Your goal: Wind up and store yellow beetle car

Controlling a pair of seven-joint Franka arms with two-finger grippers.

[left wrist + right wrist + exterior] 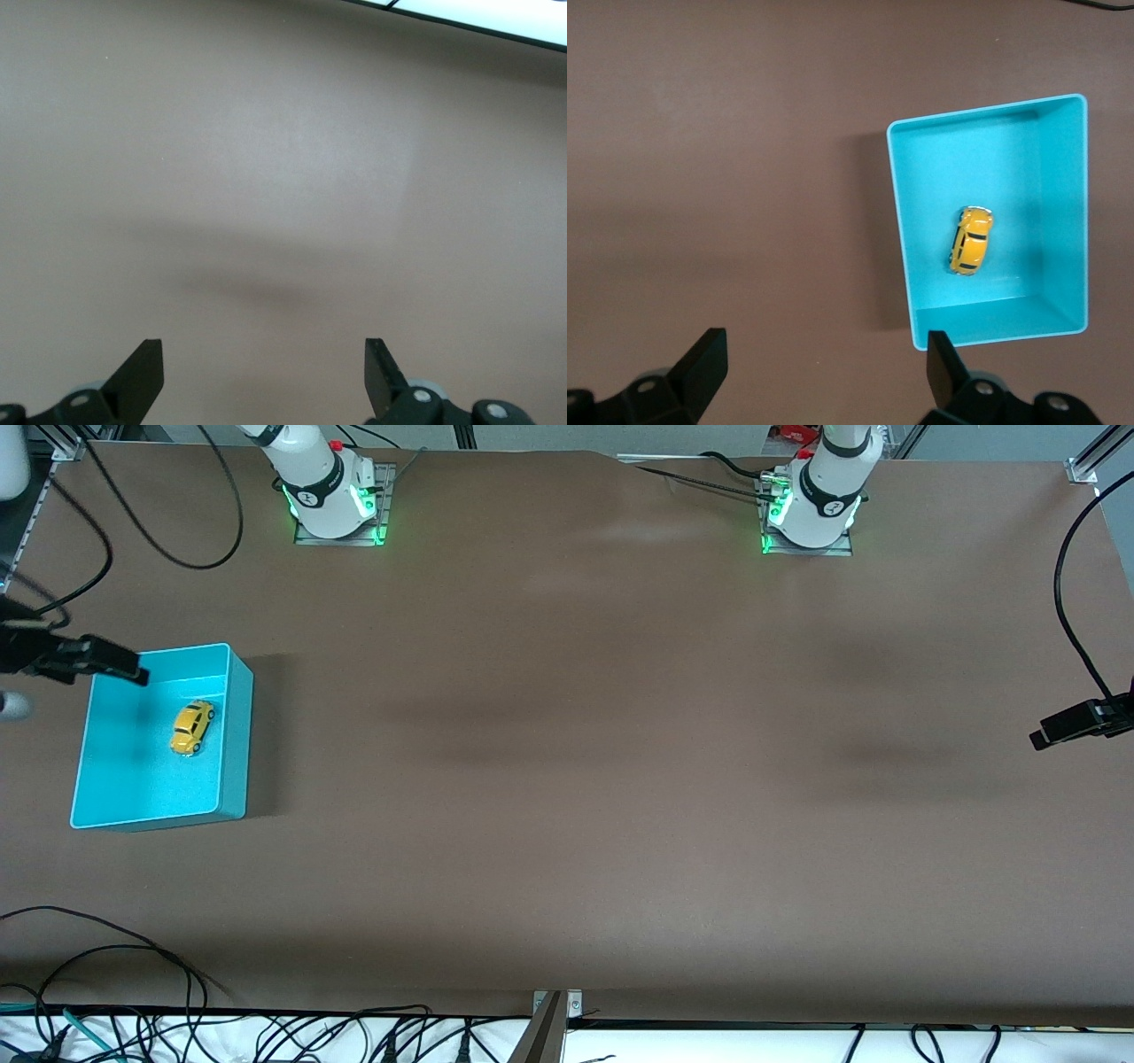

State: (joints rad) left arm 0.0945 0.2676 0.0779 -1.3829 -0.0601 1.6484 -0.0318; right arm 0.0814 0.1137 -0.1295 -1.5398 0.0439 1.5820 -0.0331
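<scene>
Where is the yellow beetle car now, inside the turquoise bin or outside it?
Inside: the yellow beetle car rests on its wheels on the turquoise bin's floor.

Beetle car (192, 727) sits inside the bin (232, 744), on its floor, clear of the walls. Bin stands on the worktop (567, 779) at the right arm's end. Right gripper (824, 372) hangs jaws apart over the worktop just beside the bin; left gripper (264, 376) over bare worktop at the left arm's end.

The yellow beetle car (192, 727) (971, 241) is small and rounded, with dark windows. It rests upright on its wheels inside the turquoise bin (232, 731) (902, 212), lengthwise toward about one o'clock in the front view.
</scene>
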